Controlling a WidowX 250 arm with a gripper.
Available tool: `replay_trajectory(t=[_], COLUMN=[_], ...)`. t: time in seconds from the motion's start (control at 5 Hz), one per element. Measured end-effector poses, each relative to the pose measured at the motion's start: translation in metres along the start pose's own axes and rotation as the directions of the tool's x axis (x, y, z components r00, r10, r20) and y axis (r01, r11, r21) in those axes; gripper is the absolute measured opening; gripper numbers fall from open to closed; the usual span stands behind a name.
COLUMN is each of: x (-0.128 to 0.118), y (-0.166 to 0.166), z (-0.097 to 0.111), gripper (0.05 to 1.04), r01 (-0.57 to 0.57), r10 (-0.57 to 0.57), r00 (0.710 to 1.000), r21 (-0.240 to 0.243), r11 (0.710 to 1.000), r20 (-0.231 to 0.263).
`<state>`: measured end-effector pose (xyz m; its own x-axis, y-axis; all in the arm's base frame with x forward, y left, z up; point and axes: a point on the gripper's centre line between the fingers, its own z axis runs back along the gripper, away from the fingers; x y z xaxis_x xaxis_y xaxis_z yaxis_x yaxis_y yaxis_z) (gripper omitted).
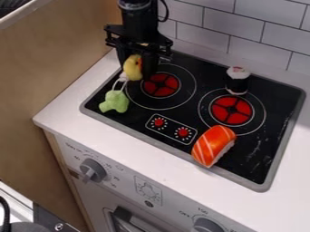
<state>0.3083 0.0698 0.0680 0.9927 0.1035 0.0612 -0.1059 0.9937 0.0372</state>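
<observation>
Arm: the one you run is black, toward eleven o'clock, its visible section thick and roughly cylindrical.
Collar: you can see a rounded band at the twelve o'clock end, with dull grey highlights.
Cable: a thin black one bows out on your three o'clock side in a loose loop.
Crosspiece: your wide black bracket spreads toward nine and three o'clock, its outline stepped, its ends jagged.
Claw: black like your arm, with two dark fingers, long and narrow.
</observation>
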Motion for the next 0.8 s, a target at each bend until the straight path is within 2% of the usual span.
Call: replay_trajectory(t=[0.2, 0.6, 0.8], x=[0.016, 0.032, 0.037], y=[0.001, 0.003, 0.004], z=[-0.004, -0.009, -0.02], gripper=[0.459, 0.459, 0.459], r01=[-0.025, -0.052, -0.049], r10=[0.025, 0.052, 0.047], r00=[0.998, 0.994, 0.994], r21=[-0.011, -0.01, 0.015], r11=[1.0, 0.999, 0.999], r20=[0.065, 0.095, 0.096])
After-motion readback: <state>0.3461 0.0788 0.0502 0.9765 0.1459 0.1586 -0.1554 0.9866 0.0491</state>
